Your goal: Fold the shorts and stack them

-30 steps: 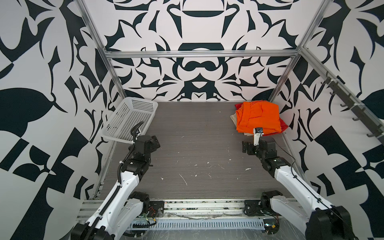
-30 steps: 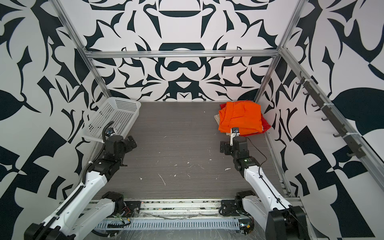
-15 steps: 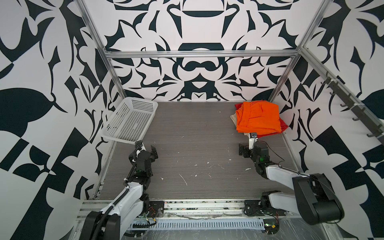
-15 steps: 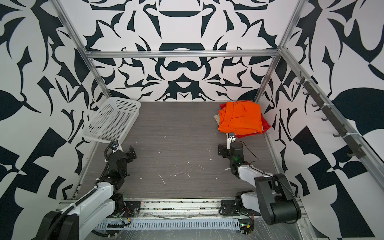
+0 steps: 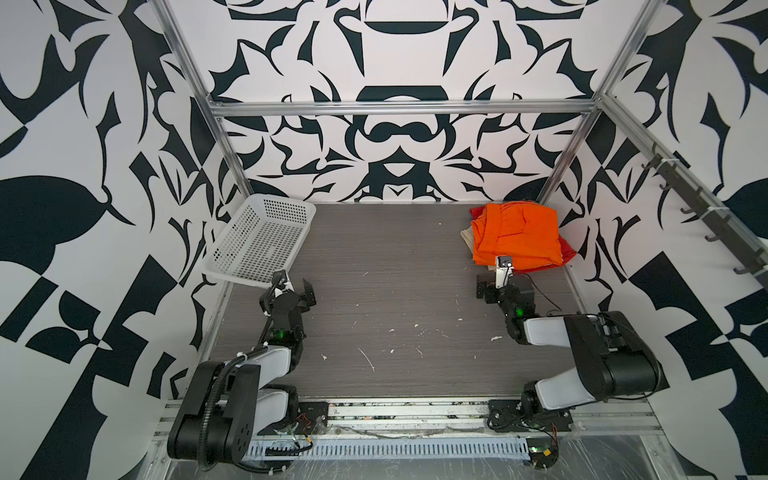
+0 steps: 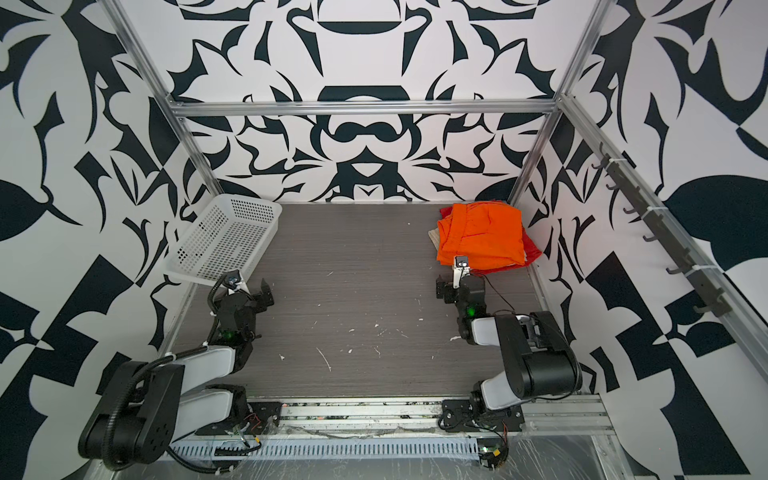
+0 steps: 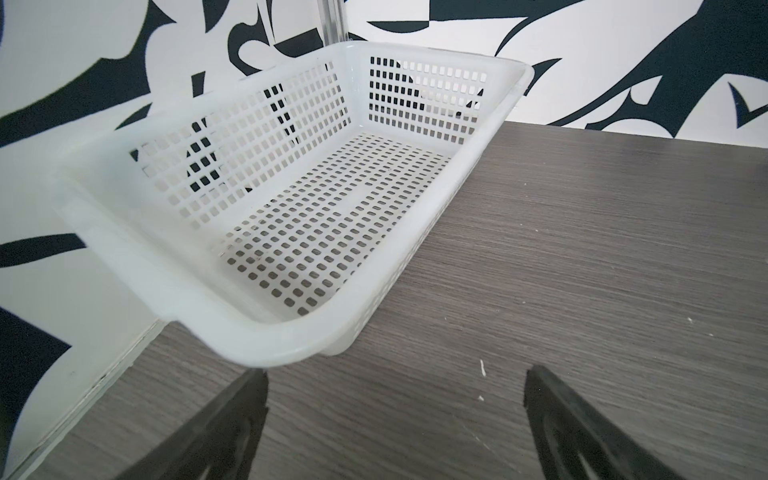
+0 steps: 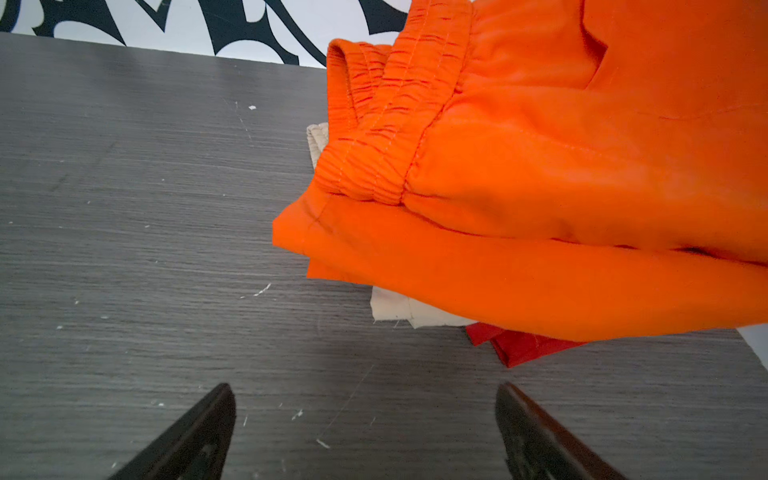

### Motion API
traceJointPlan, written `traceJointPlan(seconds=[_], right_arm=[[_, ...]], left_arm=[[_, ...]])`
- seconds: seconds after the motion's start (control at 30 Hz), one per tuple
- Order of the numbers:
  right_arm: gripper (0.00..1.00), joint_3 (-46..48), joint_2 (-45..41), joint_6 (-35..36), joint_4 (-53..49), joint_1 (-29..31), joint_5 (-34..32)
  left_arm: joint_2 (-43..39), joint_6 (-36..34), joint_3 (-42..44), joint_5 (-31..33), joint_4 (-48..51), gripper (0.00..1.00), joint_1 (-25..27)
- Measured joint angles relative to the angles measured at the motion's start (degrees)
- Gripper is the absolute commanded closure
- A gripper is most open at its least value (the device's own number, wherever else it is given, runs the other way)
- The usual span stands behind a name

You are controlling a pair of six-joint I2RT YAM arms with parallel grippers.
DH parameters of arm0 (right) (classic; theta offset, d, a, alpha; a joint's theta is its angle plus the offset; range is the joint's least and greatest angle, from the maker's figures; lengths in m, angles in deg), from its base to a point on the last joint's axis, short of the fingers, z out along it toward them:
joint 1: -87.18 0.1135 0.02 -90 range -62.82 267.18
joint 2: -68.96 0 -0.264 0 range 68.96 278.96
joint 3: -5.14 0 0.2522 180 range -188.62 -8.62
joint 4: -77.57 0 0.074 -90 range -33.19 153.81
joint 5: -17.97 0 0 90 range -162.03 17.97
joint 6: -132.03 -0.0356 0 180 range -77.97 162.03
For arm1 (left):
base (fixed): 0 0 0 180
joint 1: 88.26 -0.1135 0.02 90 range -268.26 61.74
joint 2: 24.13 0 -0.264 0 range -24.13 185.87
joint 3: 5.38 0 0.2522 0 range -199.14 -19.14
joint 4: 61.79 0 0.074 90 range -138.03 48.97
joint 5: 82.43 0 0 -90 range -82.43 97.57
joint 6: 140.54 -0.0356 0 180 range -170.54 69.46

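On the dark wood-grain table [image 5: 395, 257], orange shorts [image 8: 561, 208] lie stacked over the beige pair [image 8: 415, 311] and red pair [image 8: 523, 345], just ahead of the right gripper's [image 8: 363, 415] spread, empty fingers. The left gripper [image 7: 395, 399] gapes empty too. The stack looks finished, so we'd back straight off, snagging nothing.

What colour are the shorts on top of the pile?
Bright orange. The top shorts show best in the right wrist view.

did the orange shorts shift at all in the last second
No. The orange shorts lie just where they did, at the far right corner of the table.
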Motion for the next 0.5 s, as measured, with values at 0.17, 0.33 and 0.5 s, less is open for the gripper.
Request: traceJointPlan(seconds=[0.17, 0.33, 0.5], right_arm=[[0.00, 1.16, 3.37, 0.24, 3.76, -0.11, 0.63], [0.00, 0.57, 3.45, 0.26, 3.78, -0.11, 0.55], [0.00, 0.33, 3.45, 0.24, 3.80, -0.11, 0.52]], left_arm=[[7.45, -1.79, -1.79, -1.25, -6.54, 0.00, -0.87], [15.10, -2.47, -2.93, -1.57, -12.24, 0.01, -1.07], [20.94, -3.04, -4.00, -1.36, -15.47, 0.00, -1.09]])
